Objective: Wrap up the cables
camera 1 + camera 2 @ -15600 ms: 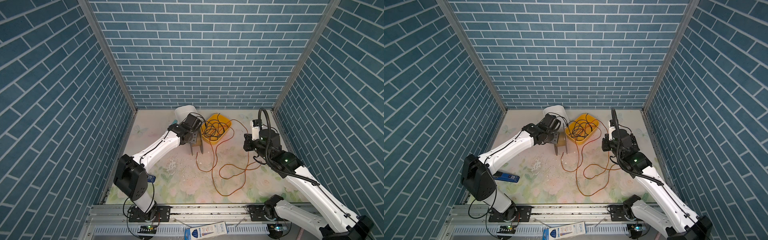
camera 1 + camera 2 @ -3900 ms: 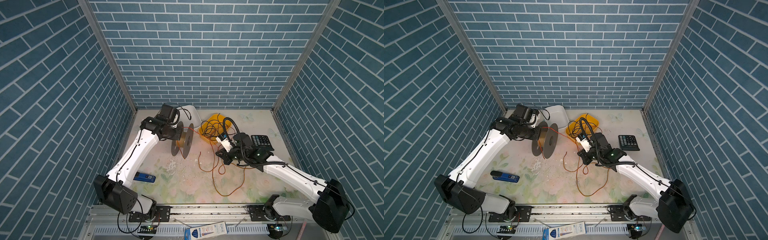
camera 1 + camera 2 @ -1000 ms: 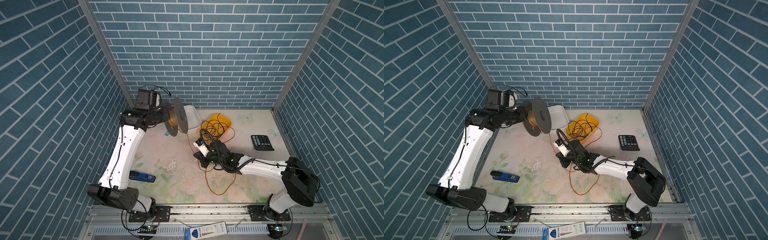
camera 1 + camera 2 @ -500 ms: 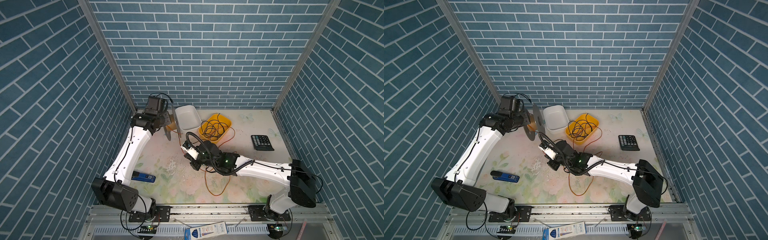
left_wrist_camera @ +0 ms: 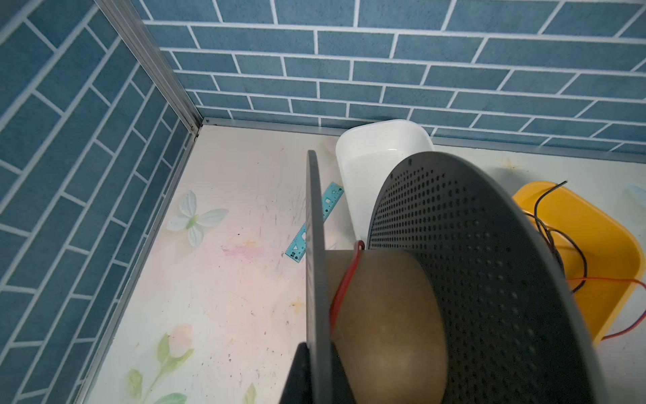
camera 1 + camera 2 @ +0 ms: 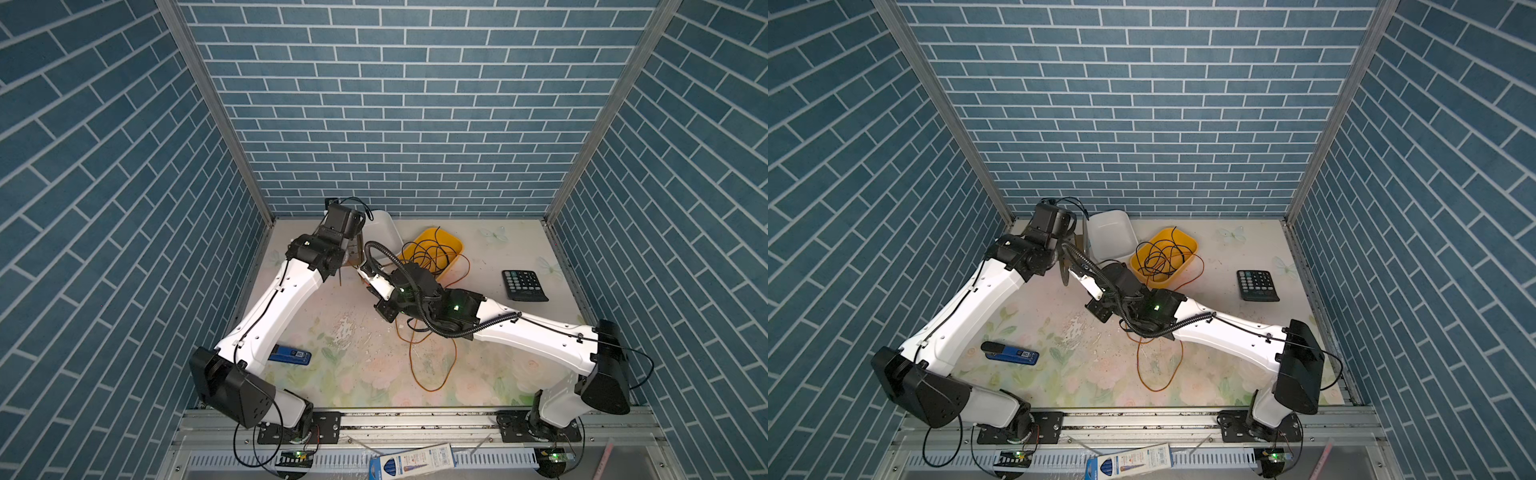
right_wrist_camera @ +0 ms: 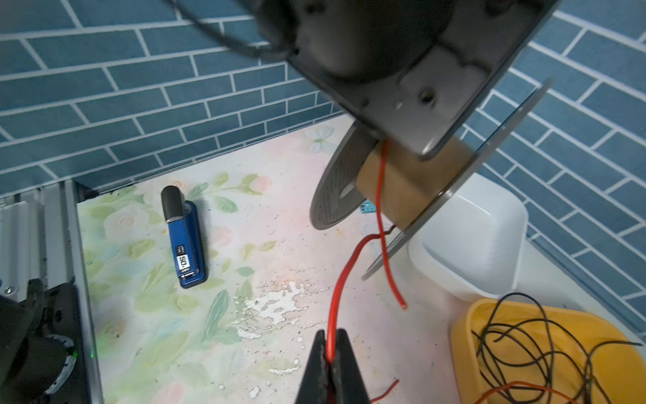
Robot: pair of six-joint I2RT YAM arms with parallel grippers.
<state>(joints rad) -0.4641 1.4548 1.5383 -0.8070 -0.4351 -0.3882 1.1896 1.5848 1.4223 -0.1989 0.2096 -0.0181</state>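
Since a second back, left arm (image 6: pixel 282 307) dropped the spool (image 5: pixel 384 314) from high up to 11 o'clock of the mat (image 6: pixel 353 382). Its elbow is bent and the left gripper (image 5: pixel 313 370) is clamped on one flange. Right arm (image 6: pixel 519 332) lies low across centre, right gripper (image 7: pixel 328 363) pinching the orange cable (image 7: pixel 335 300) near the spool. One turn on the core, slack loops toward 6.

Count: two arms, one spool, two tubs, one calculator (image 6: pixel 524 285), one stapler (image 6: pixel 289 355), one ruler (image 5: pixel 297 246). White tub (image 6: pixel 1111 237) is empty. Yellow tub (image 7: pixel 461 332) at 12 holds one black wire tangle (image 6: pixel 1160 257).

spool flange (image 5: pixel 314 280) hides parts of cable (image 5: pixel 344 283) and ruler (image 5: pixel 331 200).
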